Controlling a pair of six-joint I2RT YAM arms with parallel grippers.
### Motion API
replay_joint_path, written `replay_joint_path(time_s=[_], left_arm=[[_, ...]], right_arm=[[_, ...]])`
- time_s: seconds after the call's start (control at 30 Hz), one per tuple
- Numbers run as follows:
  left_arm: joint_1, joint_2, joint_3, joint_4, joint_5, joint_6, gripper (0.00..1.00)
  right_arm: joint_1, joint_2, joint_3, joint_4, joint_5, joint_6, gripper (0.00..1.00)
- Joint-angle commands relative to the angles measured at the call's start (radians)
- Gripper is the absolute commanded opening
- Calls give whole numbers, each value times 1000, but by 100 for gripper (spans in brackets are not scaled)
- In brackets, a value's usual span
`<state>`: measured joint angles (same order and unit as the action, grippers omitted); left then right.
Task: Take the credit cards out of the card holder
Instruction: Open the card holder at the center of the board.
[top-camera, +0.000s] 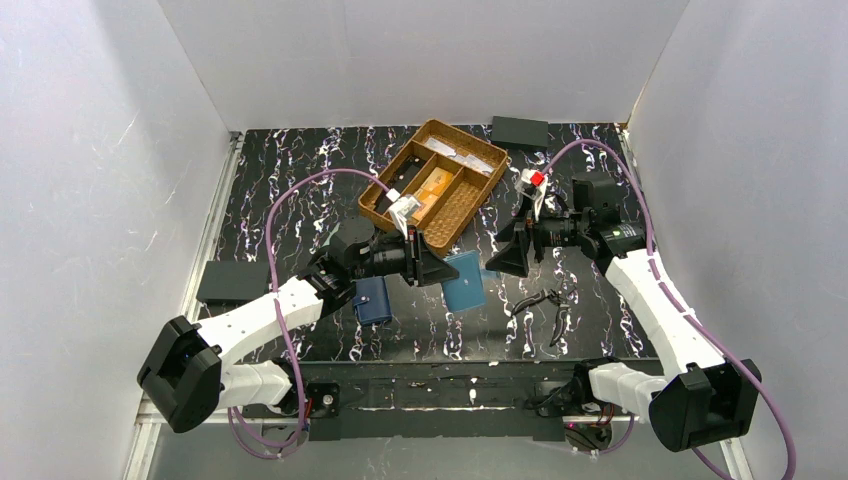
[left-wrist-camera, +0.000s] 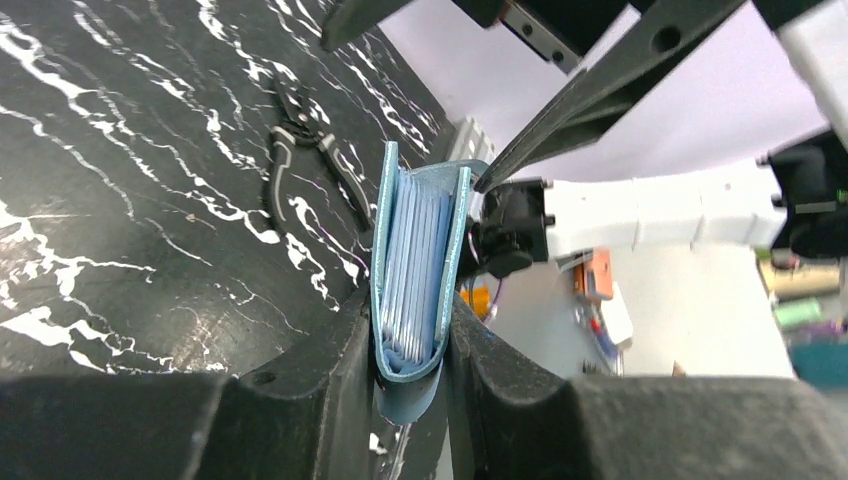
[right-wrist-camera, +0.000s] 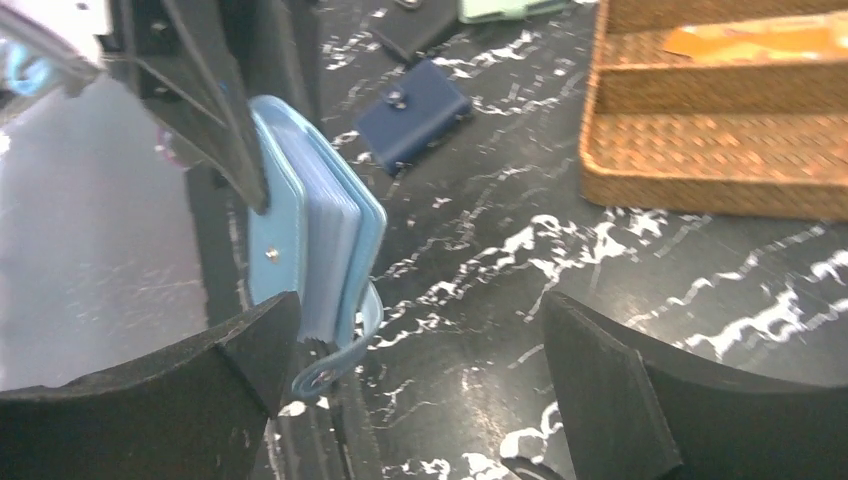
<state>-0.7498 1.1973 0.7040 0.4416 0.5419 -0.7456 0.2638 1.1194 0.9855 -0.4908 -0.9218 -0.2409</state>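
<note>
A black, white-veined desk (top-camera: 290, 200) sits inside white walls (top-camera: 400, 60), carrying a wicker basket (top-camera: 477, 200). Just in front of the basket, the left end effector (left-wrist-camera: 410, 310) is clamped on the light blue card holder (top-camera: 464, 281), and the right end effector (right-wrist-camera: 420, 320) is spread wide beside it. A navy wallet (top-camera: 373, 300) and a black tool (top-camera: 545, 305) also lie in front of the basket.

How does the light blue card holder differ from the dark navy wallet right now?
The card holder is light steel-blue; the navy wallet is much darker. The card holder is clamped on edge in the left gripper; the navy wallet lies flat on the table. The card holder's snap tab hangs undone, while the navy wallet looks closed. Both are small folding wallets with a snap.
</note>
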Motion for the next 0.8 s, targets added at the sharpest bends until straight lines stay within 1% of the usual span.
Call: replay_joint_path(time_s=[0.0,0.13,0.23,0.3,0.4,0.5,0.6,0.7,0.77], left_arm=[[2,10,61,77,211,167,0],[2,3,68,80,217,195,0],[2,-3,65,97,216,193,0],[1,-5,61,112,217,189,0],[2,-5,53,127,218,185,0],[2,-12,43,145,226,174,0],[2,-23,27,173,230,165,0],[2,-33,17,186,237,161,0],[1,-36,11,194,240,156,0]], right_arm=[[-3,-6,-3,49,-199,44,98],[0,-3,-37,137,-212,154,98],[0,-4,-69,171,-206,192,98],[1,-9,-92,222,-230,241,98],[7,-22,-131,323,-281,346,94],[11,-31,-160,396,-321,404,84],[12,-38,-195,541,-374,513,71],[15,-40,-198,570,-406,532,57],[20,-38,-190,572,-423,532,42]])
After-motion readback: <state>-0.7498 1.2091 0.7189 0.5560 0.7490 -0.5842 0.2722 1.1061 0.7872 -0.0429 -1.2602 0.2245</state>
